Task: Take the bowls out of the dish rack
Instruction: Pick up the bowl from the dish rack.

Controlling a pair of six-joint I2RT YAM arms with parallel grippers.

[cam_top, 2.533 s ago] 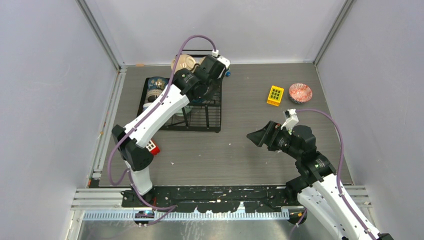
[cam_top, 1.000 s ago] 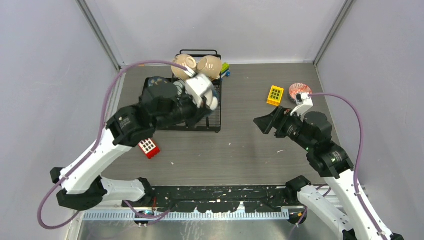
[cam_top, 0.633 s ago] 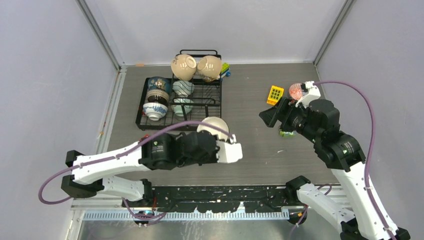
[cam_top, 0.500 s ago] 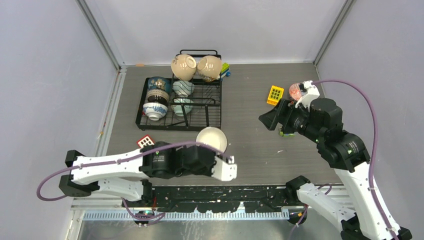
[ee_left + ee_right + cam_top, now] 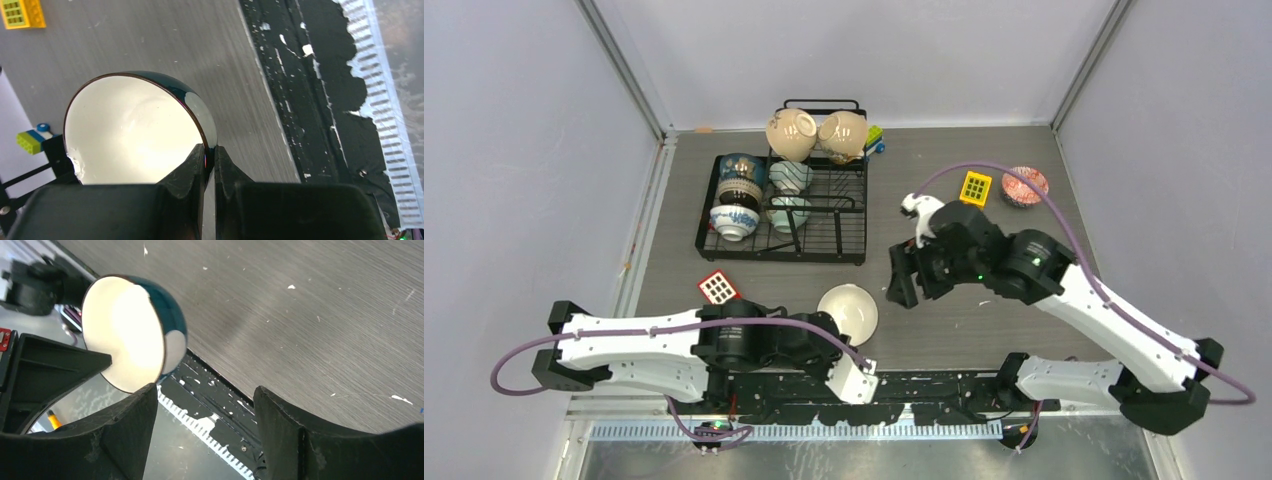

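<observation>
My left gripper [image 5: 850, 338] is shut on the rim of a teal bowl with a cream inside [image 5: 847, 310], held near the table's front edge. In the left wrist view the jaws [image 5: 210, 156] pinch the bowl's rim [image 5: 130, 127]. My right gripper [image 5: 902, 283] is open and empty, just right of that bowl; its wrist view shows the bowl [image 5: 131, 330] to the upper left of the open jaws [image 5: 205, 410]. The black dish rack [image 5: 834, 232] at the back left holds two cream bowls [image 5: 791, 133], blue-and-white bowls [image 5: 741, 178] and pale green bowls [image 5: 788, 177].
A red-patterned bowl [image 5: 1024, 185] and a yellow block [image 5: 975, 187] sit at the back right. A red block [image 5: 717, 287] lies in front of the rack. The black base rail [image 5: 924, 385] runs along the front edge.
My left arm has carried the teal bowl from the rack down to the front edge. My right arm has swung from the back right towards the bowl.
</observation>
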